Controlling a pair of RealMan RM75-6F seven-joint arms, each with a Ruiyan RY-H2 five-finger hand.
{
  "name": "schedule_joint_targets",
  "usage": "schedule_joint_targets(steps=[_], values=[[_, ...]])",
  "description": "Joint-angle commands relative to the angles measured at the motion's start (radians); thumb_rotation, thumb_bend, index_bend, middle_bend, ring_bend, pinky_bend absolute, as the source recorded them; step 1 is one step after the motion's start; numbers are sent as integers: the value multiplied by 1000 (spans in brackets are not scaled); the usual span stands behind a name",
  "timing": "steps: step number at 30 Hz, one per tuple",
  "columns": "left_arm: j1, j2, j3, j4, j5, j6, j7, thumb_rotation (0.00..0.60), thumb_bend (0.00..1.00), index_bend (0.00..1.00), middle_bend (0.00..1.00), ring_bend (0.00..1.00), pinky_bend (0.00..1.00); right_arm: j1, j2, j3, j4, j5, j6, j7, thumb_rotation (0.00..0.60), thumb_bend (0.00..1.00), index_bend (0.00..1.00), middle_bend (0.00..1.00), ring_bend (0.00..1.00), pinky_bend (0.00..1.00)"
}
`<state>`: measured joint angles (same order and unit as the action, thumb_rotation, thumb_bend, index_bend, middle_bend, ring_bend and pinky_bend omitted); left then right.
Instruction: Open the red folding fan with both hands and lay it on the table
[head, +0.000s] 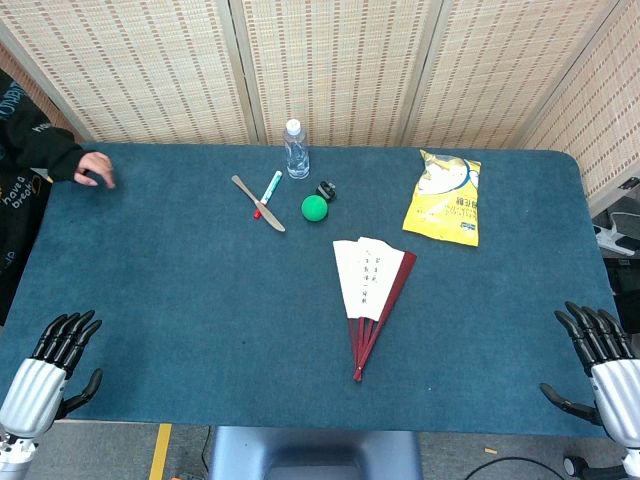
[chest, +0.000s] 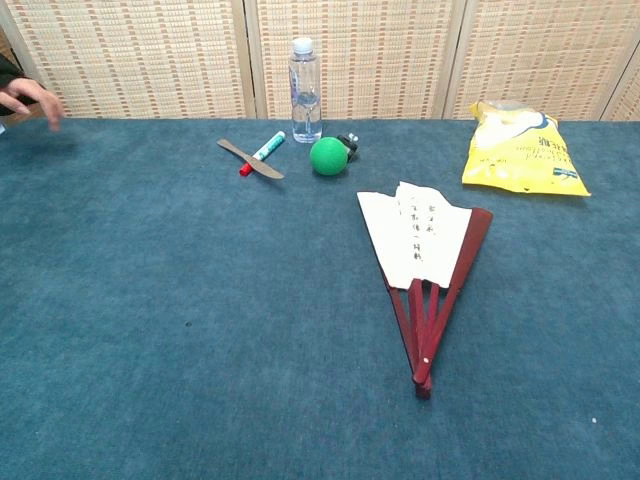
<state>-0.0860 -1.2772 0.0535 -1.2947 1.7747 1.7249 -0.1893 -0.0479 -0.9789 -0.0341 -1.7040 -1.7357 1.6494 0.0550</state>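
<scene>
1. Fan (head: 368, 290): your red folding fan lies flat on the blue table (head: 180, 300), a little right of centre, partly spread. Its white leaf with dark writing points toward the far side; the red ribs meet at the pivot toward the near edge.
2. Your left hand (head: 58, 362) sits at the near-left corner of the table in the head view, fingers straight and held close together, thumb off to the side, holding nothing. It is well apart from the fan.
3. Your right hand (head: 592, 362) sits at the near-right corner, fingers extended and slightly parted, thumb out, also holding nothing and well apart from the fan.
4. The chest view shows neither hand.
5. Beyond the fan you have a green ball (head: 314, 207) with a small black object (head: 326, 189) just beside it, a clear water bottle (head: 296, 149) standing upright, a marker (head: 267, 193) lying against a flat knife-like tool (head: 258, 203), and a yellow snack bag (head: 445, 197) to the right.
6. A person's hand (head: 96, 168) rests on the far-left edge of the table.
</scene>
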Motion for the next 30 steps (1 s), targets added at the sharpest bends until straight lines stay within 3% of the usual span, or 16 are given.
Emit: schedule_joint_targets(steps=[1, 7, 13, 21, 26, 30], values=[[-3, -1, 0, -3, -1, -7, 5, 600, 456, 0, 0, 0, 61, 6, -10, 2, 5, 7, -15, -17, 554, 95, 0, 0, 0, 0], [-10, -7, -3, 0, -3, -20, 14, 600, 456, 0, 0, 0, 61, 37, -46, 17, 28, 16, -61, -67, 555, 95, 0, 0, 0, 0], [-22, -15, -12, 9, -29, -57, 21, 600, 457, 0, 0, 0, 61, 154, -139, 61, 69, -43, -175, -211, 556, 113, 5, 0, 0, 0], [-31, -17, -29, 13, -68, -86, 3, 600, 456, 0, 0, 0, 58, 346, -353, 125, 137, -64, -398, -434, 560, 128, 209, 0, 0, 0], [-34, -18, -31, 16, -83, -103, 8, 600, 457, 0, 0, 0, 58, 452, -521, 167, 234, -3, -520, -478, 591, 178, 283, 0, 0, 0], [-34, -12, -35, 14, -95, -109, -4, 600, 458, 0, 0, 0, 59, 500, -590, 172, 296, 27, -575, -520, 599, 181, 316, 0, 0, 0]])
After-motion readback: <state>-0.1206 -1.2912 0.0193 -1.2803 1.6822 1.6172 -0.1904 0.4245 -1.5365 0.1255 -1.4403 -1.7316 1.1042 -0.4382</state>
